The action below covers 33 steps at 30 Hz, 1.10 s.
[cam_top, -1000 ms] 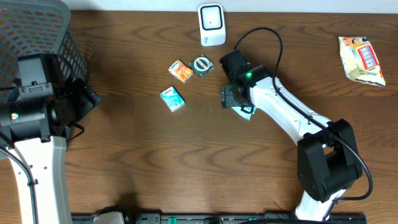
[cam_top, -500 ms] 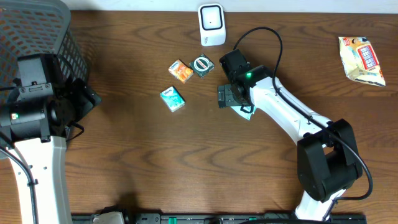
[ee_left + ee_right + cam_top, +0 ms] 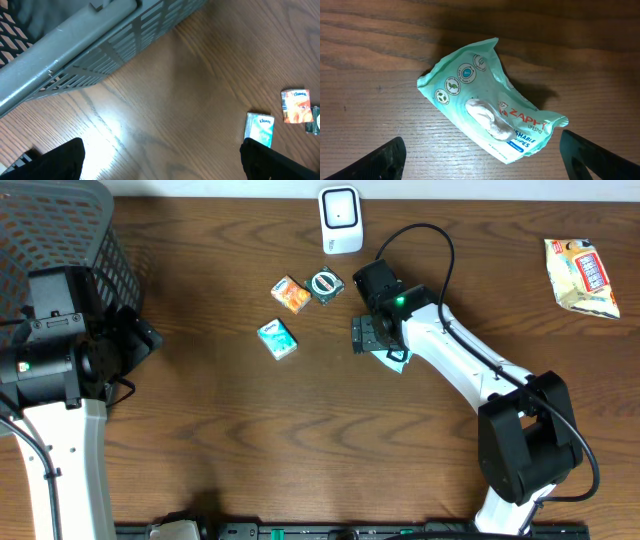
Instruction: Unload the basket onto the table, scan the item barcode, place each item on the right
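A crumpled mint-green wipes packet (image 3: 485,107) lies flat on the wooden table, printed side up, with no barcode showing. My right gripper (image 3: 482,162) hovers open right over it, one finger on each side and neither touching it. From overhead, the right gripper (image 3: 368,335) covers most of the packet (image 3: 398,361). A white scanner (image 3: 340,220) stands at the table's back edge. At the left, beside the basket, my left gripper (image 3: 162,165) is open over bare wood.
A grey mesh basket (image 3: 60,230) fills the back left corner. An orange tissue pack (image 3: 290,294), a teal tissue pack (image 3: 277,338) and a small dark square pack (image 3: 325,285) lie left of the right gripper. A snack bag (image 3: 582,275) lies at the far right.
My right gripper has opened slightly wider over the wipes packet. The left arm and the packet have not moved.
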Tool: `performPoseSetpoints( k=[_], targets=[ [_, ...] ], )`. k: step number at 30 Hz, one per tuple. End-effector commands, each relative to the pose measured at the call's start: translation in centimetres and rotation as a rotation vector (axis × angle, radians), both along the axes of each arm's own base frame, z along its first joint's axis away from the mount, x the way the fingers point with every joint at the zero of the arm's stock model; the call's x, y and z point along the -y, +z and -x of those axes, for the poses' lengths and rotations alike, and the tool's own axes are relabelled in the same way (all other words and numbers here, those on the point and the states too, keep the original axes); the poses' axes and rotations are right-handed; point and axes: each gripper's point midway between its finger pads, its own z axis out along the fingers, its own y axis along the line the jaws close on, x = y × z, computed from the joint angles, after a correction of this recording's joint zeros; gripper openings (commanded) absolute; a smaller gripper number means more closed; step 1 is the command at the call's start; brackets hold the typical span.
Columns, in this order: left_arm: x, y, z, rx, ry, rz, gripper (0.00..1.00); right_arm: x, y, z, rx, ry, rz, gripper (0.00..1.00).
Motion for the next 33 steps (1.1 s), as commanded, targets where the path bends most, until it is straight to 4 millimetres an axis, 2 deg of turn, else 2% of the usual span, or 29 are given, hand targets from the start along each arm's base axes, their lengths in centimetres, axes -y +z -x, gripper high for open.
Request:
performPoseSetpoints(
  k=[1,5,7,15,22,28,33],
  targets=[
    [-0.1,0.1,0.0,0.003,0.013,0.001,0.98,0.1,0.8,-0.2,0.019,-0.006,-0.009,0.93],
    [-0.1,0.1,0.0,0.003,0.013,0.001,0.98,0.1,0.9,-0.3,0.023,-0.006,-0.011,0.93],
    [-0.1,0.1,0.0,0.003,0.013,0.001,0.98,0.0,0.9,-0.3,0.024,-0.005,-0.011,0.99],
    [-0.1,0.1,0.0,0.003,0.013,0.001,0.97,0.0,0.9,-0.4,0.029,-0.006,-0.012,0.99],
    [-0.1,0.1,0.0,0.003,0.013,0.001,0.98,0.2,1.3,-1.9,0.088,-0.024,-0.025,0.97],
    [-0.1,0.1,0.0,0.003,0.013,0.001,0.98,1.9,1.2,-3.1,0.116,-0.066,0.007,0.81],
    [-0.1,0.1,0.0,0.003,0.013,0.001,0.97,3.2,1.0,-3.3,0.109,-0.096,0.013,0.80]
  ],
)
